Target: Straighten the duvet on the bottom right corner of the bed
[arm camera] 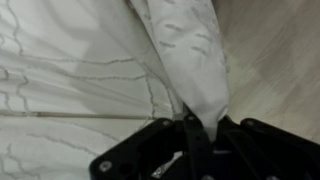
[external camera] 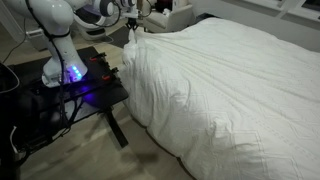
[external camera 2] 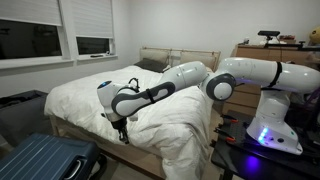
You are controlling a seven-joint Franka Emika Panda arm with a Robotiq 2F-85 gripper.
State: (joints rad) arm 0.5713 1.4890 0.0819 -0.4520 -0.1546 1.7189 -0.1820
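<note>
- White duvet (arm camera: 190, 60) fold sits in the claw (arm camera: 197, 135); jaws look clamped on it.
- Fold's long axis runs straight away from the claw.
- Rest of duvet is spread across the bed (external camera 2: 70, 128) from the corner nearest the claw, so the pull likely goes outward off that corner.

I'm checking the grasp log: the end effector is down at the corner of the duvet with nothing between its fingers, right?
Not quite. The end effector is at the corner of the duvet, but it is not empty. The wrist view shows a fold of the duvet pinched between its fingers.
</note>
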